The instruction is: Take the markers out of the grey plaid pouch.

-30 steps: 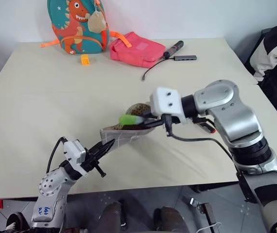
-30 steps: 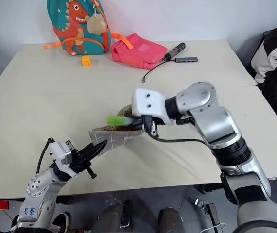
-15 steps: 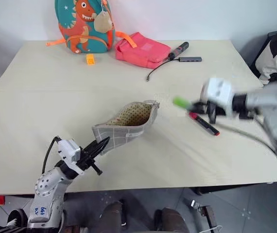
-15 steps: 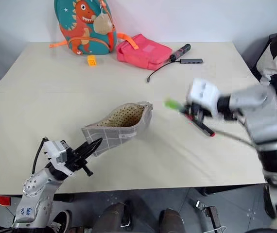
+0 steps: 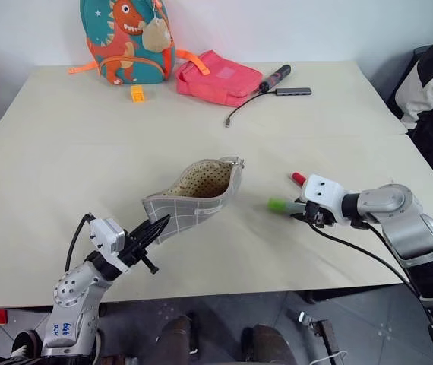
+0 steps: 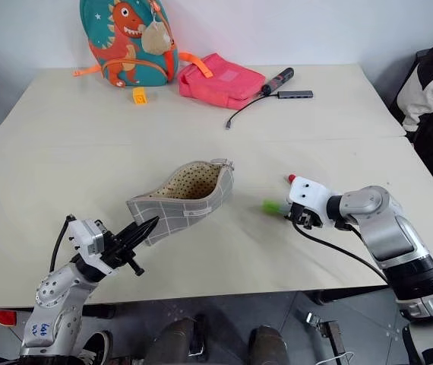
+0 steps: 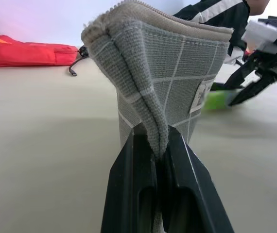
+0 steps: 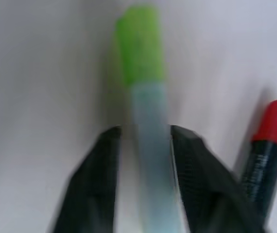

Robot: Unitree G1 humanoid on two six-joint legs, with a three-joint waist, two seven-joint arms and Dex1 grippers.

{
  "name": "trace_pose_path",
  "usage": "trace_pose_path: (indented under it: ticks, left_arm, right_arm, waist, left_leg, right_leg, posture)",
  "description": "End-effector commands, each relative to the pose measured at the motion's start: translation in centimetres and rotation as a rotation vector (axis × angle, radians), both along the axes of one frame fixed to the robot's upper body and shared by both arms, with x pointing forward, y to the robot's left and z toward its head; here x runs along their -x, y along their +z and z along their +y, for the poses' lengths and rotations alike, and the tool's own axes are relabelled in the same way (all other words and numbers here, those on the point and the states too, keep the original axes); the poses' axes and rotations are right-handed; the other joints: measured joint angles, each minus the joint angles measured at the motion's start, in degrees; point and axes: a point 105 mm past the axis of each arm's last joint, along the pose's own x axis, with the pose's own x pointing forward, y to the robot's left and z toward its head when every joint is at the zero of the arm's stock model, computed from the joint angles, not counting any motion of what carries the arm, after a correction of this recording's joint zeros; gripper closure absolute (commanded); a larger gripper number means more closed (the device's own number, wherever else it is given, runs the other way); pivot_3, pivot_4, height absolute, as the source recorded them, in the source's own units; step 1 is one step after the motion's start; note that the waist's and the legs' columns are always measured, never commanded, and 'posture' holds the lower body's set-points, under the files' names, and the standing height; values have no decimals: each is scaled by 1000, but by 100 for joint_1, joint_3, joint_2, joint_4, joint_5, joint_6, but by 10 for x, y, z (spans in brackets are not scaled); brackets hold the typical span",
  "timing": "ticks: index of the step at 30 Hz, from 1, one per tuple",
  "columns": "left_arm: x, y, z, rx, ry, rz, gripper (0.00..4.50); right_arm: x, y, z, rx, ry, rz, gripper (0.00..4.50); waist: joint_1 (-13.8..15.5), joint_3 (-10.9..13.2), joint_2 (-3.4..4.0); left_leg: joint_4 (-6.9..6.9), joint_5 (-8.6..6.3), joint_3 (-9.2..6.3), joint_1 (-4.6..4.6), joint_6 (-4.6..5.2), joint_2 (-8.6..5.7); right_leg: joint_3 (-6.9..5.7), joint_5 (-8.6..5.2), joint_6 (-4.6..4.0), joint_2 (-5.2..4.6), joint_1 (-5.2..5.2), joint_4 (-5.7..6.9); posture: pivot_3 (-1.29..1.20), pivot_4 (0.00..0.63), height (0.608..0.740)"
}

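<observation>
My left gripper (image 5: 158, 226) was pressed together on a corner of the pouch (image 5: 195, 195), holding it tipped up off the table (image 5: 64, 160) with its open mouth facing the far edge and the dotted lining showing. The pouch sat near the middle of the table, a little toward the near edge. My right gripper (image 8: 142, 145) was down by the table's right side, its fingers (image 8: 99, 165) standing slightly apart on either side of the green marker (image 5: 280, 204); I could not tell whether they touched it, so the marker looked set down or about to be let go. The red-tipped marker (image 5: 298, 179) lay on the table just beside it, toward the far edge. As far as I could judge, both markers were out of the pouch and the task was nearly done. I could not see the bottom of the pouch, so whether anything was left inside I could not say. What remained, I judged, was to free the green marker fully and put the pouch down.
</observation>
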Motion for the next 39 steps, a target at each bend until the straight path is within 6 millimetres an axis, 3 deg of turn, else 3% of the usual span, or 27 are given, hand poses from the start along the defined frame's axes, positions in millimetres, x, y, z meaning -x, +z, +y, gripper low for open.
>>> trace_pose_path:
  ticks: [1,5,8,10,14,18,21,25,33,39]
  left_arm:
    - [1,6,3,0,8,-17,4500]
    - [-1,7,8,18,36,-7,4500]
    - [-11,11,26,109,116,61,4500]
    - [-14,7,31,120,122,118,4500]
    - [-25,3,52,230,197,239,4500]
    - [-32,3,58,381,179,391,4500]
    - [-31,13,59,429,143,392,3805]
    - [-32,19,63,389,157,353,2572]
    - [-13,16,79,104,225,301,200]
    - [19,14,102,-91,288,225,54]
  right_arm:
    - [2,14,9,-52,37,-34,1468]
    - [7,42,28,-223,88,-49,1468]
    - [13,73,50,-398,154,-104,1468]
    - [13,84,57,-472,162,-140,1468]
    - [17,84,69,-542,170,-182,1468]
    - [27,59,82,-538,184,-197,1468]
    - [33,57,90,-594,190,-184,1441]
    - [32,49,87,-545,182,-177,1441]
    - [29,47,82,-518,185,-169,1441]
    - [27,56,56,-569,110,-178,1441]
  waist:
    - [5,0,0]
    - [2,1,1]
    - [1,1,1]
    - [3,1,1]
    - [35,1,0]
    - [31,1,-1]
    - [0,1,0]
    - [0,1,-1]
    - [1,1,-1]
    - [0,1,-1]
  left_leg:
    - [0,0,0,0,0,0]
    - [-1,0,1,-2,0,0]
    - [0,0,-1,-2,1,0]
    - [1,-1,-10,-1,2,1]
    - [0,-2,-21,-3,2,-3]
    - [0,-1,-22,-8,2,-7]
    - [0,2,-19,-7,0,-8]
    - [0,4,-5,1,-1,-8]
    - [-10,1,-1,-1,-7,-7]
    - [-20,-23,12,0,-43,-5]
  right_leg:
    - [0,0,0,0,-1,0]
    - [-4,0,0,1,-1,0]
    - [-4,0,0,1,-1,1]
    - [2,0,0,0,1,3]
    - [16,0,0,-2,3,4]
    - [15,0,0,-1,3,8]
    - [14,0,0,3,0,13]
    - [4,0,0,15,-2,14]
    - [22,0,0,8,-9,6]
    - [59,-1,-1,4,-14,-6]
  posture:
    - [0,150,740]
    - [0,150,740]
    - [0,150,740]
    - [0,150,740]
    - [0,150,740]
    - [0,150,740]
    - [0,150,740]
    - [0,150,740]
    - [0,150,740]
    - [0,150,740]
